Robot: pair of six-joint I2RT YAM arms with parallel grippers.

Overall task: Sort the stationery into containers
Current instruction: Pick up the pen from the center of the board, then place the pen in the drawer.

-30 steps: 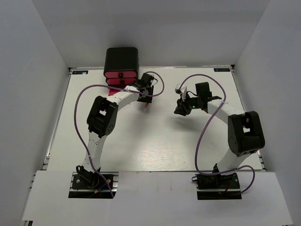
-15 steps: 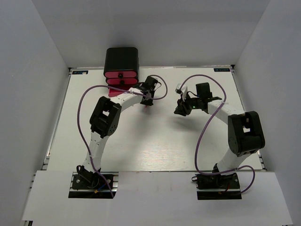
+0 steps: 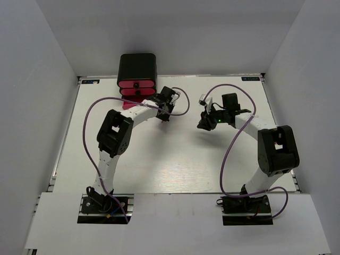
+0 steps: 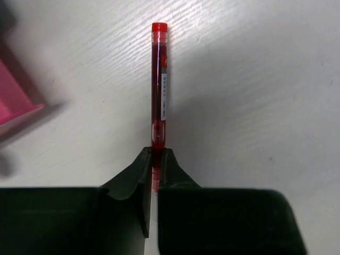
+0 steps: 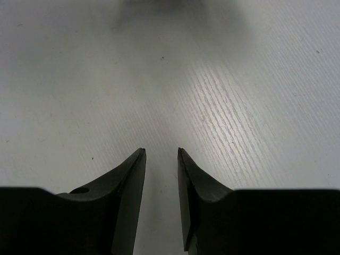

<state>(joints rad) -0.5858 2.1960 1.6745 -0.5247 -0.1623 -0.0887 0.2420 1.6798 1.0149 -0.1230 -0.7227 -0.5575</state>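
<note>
Right, from the top camera I see the black cabinet [image 3: 137, 66] at the far edge of the table [image 3: 175, 164], its pink drawers [image 3: 136, 84] facing me and the bottom drawer [image 3: 126, 105] apparently pulled out, though the left arm covers most of it. The left gripper [image 3: 164, 113] sits just right of that drawer, low over the table. The right gripper [image 3: 204, 124] is well apart, out toward the middle, with nothing near it. On the left wrist camera the jaws are closed almost completely on the very end of a red pen [image 4: 161, 85], which points straight away from the fingers over the white surface. I cannot say for sure whether it is lifted or lying flat. A pink drawer corner shows at the left edge of this view, near the pen but not touching it. On the right wrist camera the fingers stand a little apart with only bare table between them, so that hand carries nothing. My worry is the grip: with only the pen's tail pinched, the long free end could droop or swivel between the pads as I swing toward the drawer, and the cap could catch the drawer front or the cabinet face and lever the pen out. A fast wrist turn would make that more likely.
</note>
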